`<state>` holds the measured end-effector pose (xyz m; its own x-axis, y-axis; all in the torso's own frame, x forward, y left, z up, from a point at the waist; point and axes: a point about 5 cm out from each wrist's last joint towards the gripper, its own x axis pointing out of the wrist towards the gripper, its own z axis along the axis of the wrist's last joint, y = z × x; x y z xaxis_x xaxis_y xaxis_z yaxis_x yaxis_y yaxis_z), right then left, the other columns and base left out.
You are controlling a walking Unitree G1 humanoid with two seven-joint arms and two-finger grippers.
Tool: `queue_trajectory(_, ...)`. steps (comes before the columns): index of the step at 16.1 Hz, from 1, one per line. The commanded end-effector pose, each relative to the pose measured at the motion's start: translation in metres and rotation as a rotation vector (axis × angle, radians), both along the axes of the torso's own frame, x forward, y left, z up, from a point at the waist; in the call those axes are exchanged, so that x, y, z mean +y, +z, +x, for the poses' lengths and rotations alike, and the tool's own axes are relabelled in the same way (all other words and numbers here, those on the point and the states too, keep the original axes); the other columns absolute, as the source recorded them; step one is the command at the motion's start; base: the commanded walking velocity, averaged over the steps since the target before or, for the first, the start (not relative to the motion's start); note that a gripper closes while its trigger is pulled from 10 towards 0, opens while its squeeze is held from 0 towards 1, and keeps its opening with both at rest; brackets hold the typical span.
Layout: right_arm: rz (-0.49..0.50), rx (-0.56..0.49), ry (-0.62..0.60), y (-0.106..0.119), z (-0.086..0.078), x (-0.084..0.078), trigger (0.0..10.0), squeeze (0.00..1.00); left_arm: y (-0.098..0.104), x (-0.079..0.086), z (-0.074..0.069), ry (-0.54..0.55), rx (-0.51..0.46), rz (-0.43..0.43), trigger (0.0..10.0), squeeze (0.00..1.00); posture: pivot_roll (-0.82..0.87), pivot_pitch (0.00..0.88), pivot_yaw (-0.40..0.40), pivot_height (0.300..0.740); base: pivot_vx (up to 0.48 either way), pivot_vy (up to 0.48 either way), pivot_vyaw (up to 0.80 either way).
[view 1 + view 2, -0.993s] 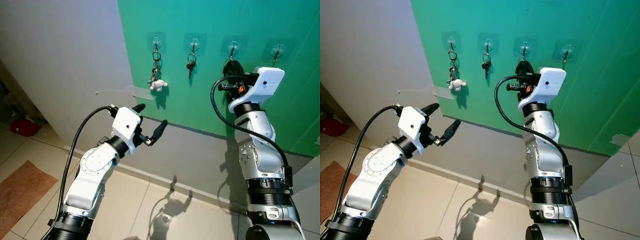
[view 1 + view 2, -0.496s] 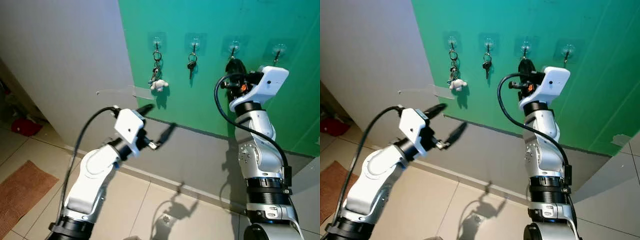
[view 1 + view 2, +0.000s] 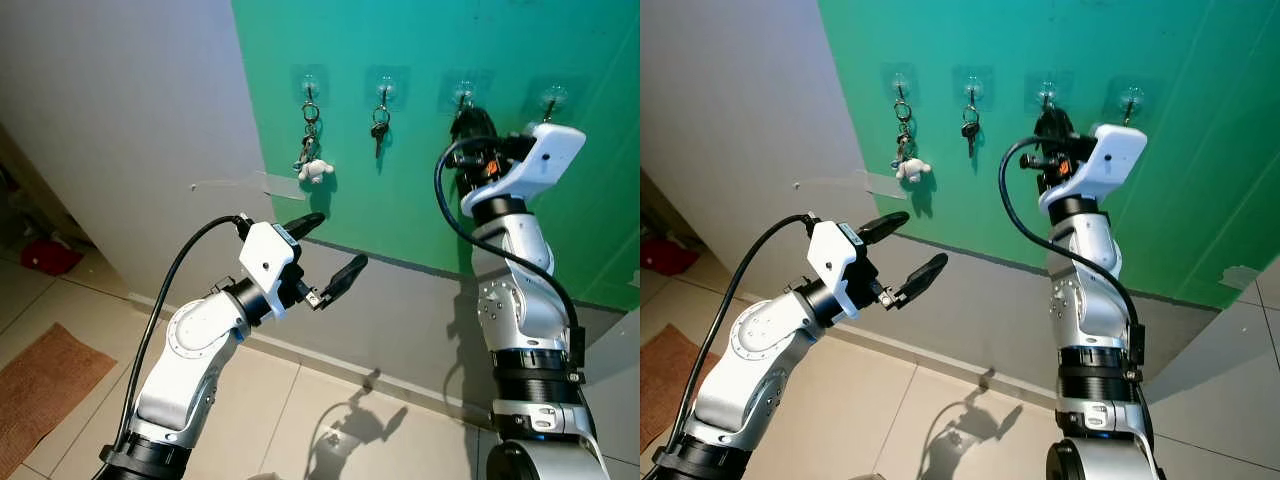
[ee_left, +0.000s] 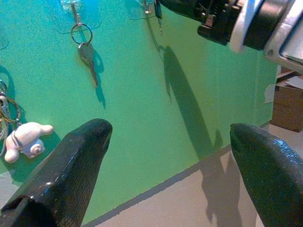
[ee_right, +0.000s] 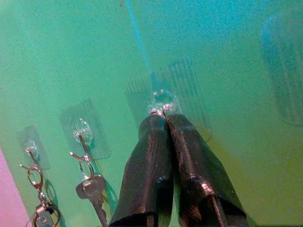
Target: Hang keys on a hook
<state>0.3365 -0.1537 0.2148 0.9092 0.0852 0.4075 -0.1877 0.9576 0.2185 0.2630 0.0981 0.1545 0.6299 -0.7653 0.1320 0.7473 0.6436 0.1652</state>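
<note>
Right gripper [image 5: 163,118]: fingers pressed together, tips at third hook [image 5: 162,99] on green wall [image 3: 420,60]; whether key is pinched between them, cannot tell. Arm raised, upright.
Single key [image 3: 379,130]: on second hook, beside right gripper.
Keys with white charm [image 3: 312,160]: first hook, further off.
Fourth hook [image 3: 553,100]: just beyond right gripper, bare.
Left gripper [image 3: 335,248]: fingers wide apart, arm extended toward wall, below keys.
Left wrist view: key, charm, right gripper's shadow on wall.

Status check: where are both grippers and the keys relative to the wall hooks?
Right gripper shut, tips at third clear hook; key hidden. Left gripper open, idle below. First two hooks taken; nothing blocking.
</note>
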Motion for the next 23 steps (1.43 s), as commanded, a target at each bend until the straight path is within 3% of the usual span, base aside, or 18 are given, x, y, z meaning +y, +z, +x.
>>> queue_trajectory(1,0.003,-0.005,0.026,0.006,0.002,0.004,10.0,0.0,0.001,0.0,-0.001,-0.011,-0.005,0.003,10.0,0.0,-0.03,0.0,0.084,0.74,0.0,0.0,0.0)
queue_trajectory(5,-0.016,0.037,0.064,0.0,0.004,0.009,10.0,0.0,0.001,0.001,0.0,-0.005,-0.001,0.003,10.0,0.0,-0.03,0.0,0.081,0.74,0.0,0.0,0.0)
queue_trajectory(14,0.003,0.153,-0.017,-0.015,0.013,-0.002,10.0,0.0,-0.001,0.003,0.001,-0.002,0.001,0.018,10.0,0.0,-0.02,0.0,0.077,0.74,0.0,0.0,0.0)
queue_trajectory(17,0.013,0.113,0.131,-0.011,0.009,0.009,10.0,0.0,0.001,0.002,0.004,-0.011,-0.001,0.026,10.0,0.0,-0.02,0.0,0.093,0.74,0.0,0.0,0.0)
queue_trajectory(20,0.024,0.1,0.169,-0.007,0.007,-0.002,10.0,0.0,0.0,0.001,0.002,-0.026,0.004,0.03,10.0,0.0,-0.02,0.0,0.094,0.74,0.0,0.0,0.0)
queue_trajectory(23,0.044,0.071,0.116,0.0,0.004,-0.013,10.0,0.0,0.0,-0.001,0.002,-0.032,0.003,0.029,10.0,0.0,-0.03,0.0,0.091,0.74,0.0,0.0,0.0)
